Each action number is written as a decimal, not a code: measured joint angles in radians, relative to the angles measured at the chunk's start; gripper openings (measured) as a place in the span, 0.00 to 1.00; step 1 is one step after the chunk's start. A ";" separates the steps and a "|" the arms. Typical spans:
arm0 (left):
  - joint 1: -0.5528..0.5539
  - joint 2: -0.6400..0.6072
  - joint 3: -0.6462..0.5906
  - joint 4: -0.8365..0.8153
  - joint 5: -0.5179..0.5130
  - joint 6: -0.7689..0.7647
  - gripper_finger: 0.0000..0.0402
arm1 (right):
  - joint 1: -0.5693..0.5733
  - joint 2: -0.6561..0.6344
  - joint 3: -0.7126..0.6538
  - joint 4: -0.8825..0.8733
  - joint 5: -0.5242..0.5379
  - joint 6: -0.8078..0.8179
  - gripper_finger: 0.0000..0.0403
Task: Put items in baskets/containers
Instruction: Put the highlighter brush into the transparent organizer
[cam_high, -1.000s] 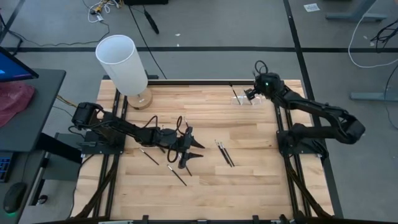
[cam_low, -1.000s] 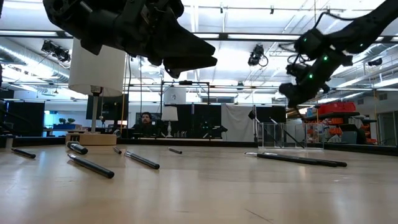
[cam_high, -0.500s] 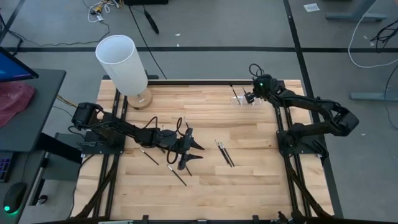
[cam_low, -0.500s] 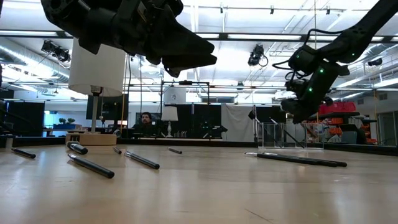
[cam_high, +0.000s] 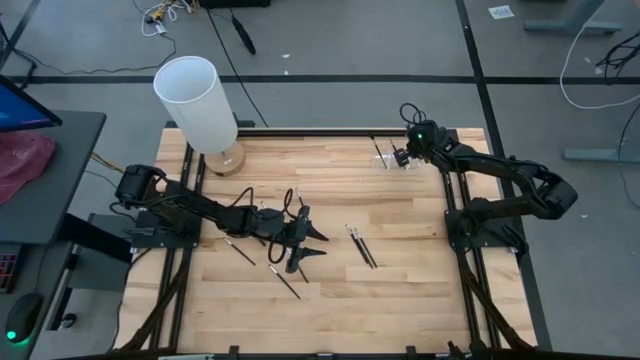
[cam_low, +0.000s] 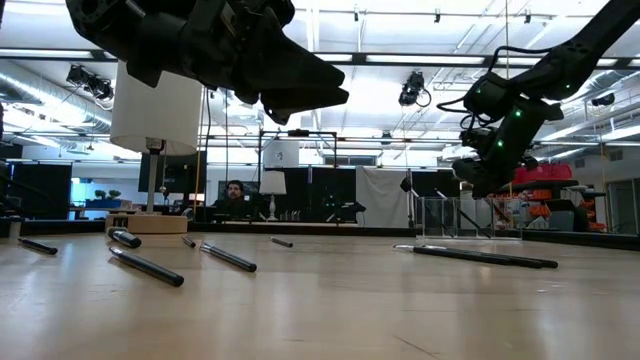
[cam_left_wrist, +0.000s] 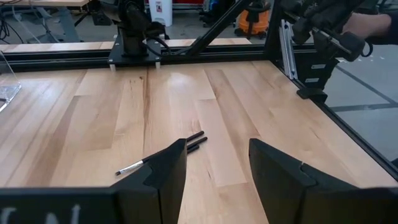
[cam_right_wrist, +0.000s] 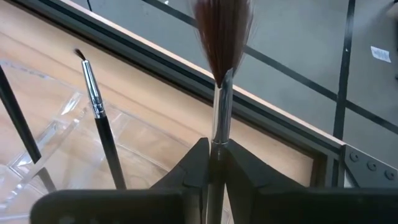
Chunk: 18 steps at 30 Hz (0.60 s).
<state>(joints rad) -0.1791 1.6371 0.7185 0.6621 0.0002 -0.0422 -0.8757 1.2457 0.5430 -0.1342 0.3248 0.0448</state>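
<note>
Robotics lab: wooden workbench (cam_high: 330, 190) in a black metal frame (cam_high: 480, 90), floor cables (cam_high: 590, 70), ceiling lights (cam_low: 420, 58), equipment racks (cam_low: 545, 205).

Thin dark brushes (cam_high: 360, 246) lie scattered mid-table; a clear holder (cam_high: 387, 157) at the far edge holds perhaps two upright.

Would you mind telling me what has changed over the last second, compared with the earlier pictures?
The right gripper has come down a little and shifted slightly left over the clear holder, with a brush between its fingers. The left gripper stayed open above the table's middle, and the loose brushes on the table lie as before.
</note>
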 joint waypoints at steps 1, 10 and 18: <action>0.000 0.000 0.000 0.000 0.000 0.000 0.44 | 0.000 0.000 0.000 -0.001 0.000 0.000 0.12; 0.000 0.000 0.000 0.000 0.000 0.000 0.44 | 0.000 0.000 0.000 -0.005 0.003 0.002 0.18; 0.000 0.000 0.000 0.000 0.000 0.000 0.44 | 0.000 -0.052 -0.003 -0.038 -0.008 0.000 0.24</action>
<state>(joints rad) -0.1791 1.6371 0.7185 0.6621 0.0002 -0.0425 -0.8754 1.1942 0.5397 -0.1723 0.3172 0.0449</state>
